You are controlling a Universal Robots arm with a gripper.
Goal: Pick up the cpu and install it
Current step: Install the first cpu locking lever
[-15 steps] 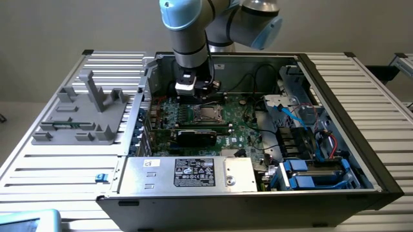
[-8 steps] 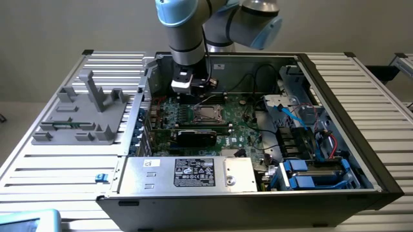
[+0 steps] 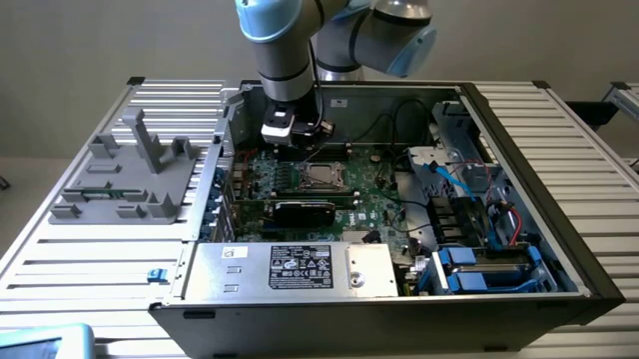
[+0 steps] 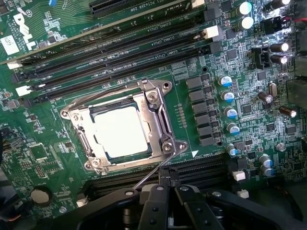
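The cpu (image 4: pixel 120 132), a small square chip with a bright silvery top, lies flat inside the metal-framed socket (image 4: pixel 163 120) on the green motherboard (image 4: pixel 43 62). In the exterior view the cpu (image 3: pixel 322 176) sits mid-board inside the open computer case. My gripper (image 4: pixel 168 184) hangs above the board just beside the socket, its black fingers (image 4: pixel 154 201) pressed together with nothing between them. A thin wire lever (image 4: pixel 152 173) of the socket runs out toward the fingertips. From outside, the gripper (image 3: pixel 304 146) hovers just behind the socket, pointing down.
Black memory slots (image 4: pixel 120 48) run along both sides of the socket, and capacitors (image 4: pixel 228 96) stand nearby. A black card (image 3: pixel 304 209) and a silver power supply (image 3: pixel 289 269) lie in front of the socket. Cables and blue drive bays (image 3: pixel 469 269) fill the exterior view's right. A grey fixture (image 3: pixel 130 179) stands outside the case.
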